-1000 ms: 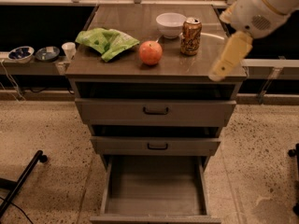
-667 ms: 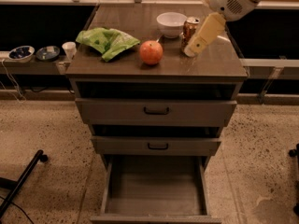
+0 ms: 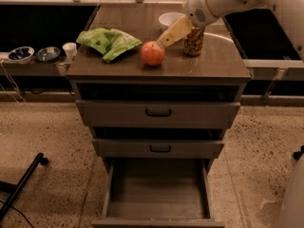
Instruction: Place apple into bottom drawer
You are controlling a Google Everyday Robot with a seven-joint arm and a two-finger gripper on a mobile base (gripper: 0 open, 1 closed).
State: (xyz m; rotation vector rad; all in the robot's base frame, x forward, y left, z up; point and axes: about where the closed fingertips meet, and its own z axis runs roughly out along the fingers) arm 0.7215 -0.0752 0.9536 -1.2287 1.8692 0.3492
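The red-orange apple [image 3: 153,53] sits on the cabinet top [image 3: 118,65], near the front middle. My gripper [image 3: 164,42] comes in from the upper right on a white arm, its cream-coloured tip just right of and above the apple, close to it. The bottom drawer [image 3: 158,194] is pulled fully open below, its flat floor bare. The two upper drawers with dark handles are slightly open.
A soda can [image 3: 194,41] stands right of the apple, partly behind my arm. A white bowl [image 3: 170,19] is behind it. A green chip bag [image 3: 109,42] lies to the left. Small bowls and a cup [image 3: 70,50] sit on a low shelf at left.
My arm has swung left across the cabinet top, from the right edge past the soda can to just beside the apple. The apple has not moved.
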